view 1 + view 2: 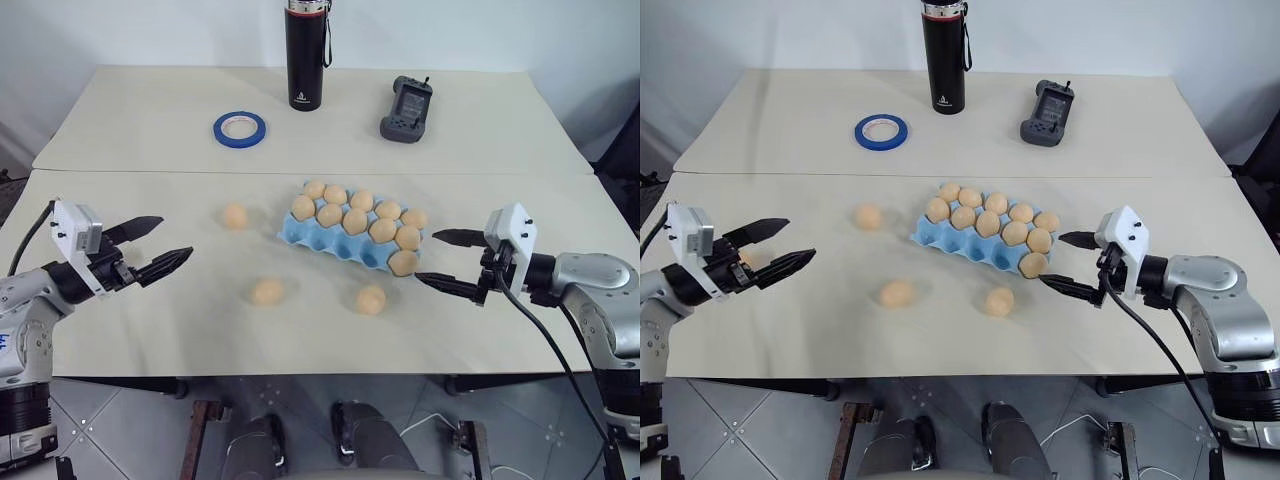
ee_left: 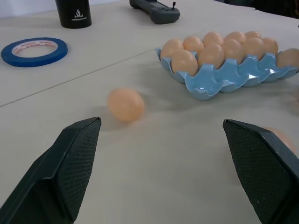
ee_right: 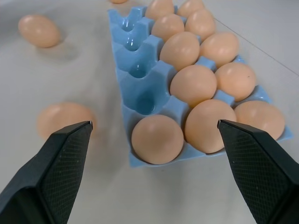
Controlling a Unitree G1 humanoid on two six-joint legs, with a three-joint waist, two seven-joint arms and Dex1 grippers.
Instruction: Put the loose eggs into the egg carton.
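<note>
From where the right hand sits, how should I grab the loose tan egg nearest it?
Take the smooth pale-tan egg across its rounded middle, coming from above. It lies on its side on the beige tabletop, apart from the light blue moulded carton, so the open right hand can straddle it.

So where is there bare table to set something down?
Bare: the wide strip left of the blue tape ring, and the near edge between both open grippers, in front of the two near pale orange-tan loose eggs. Crowded: around the light blue moulded egg carton.
</note>
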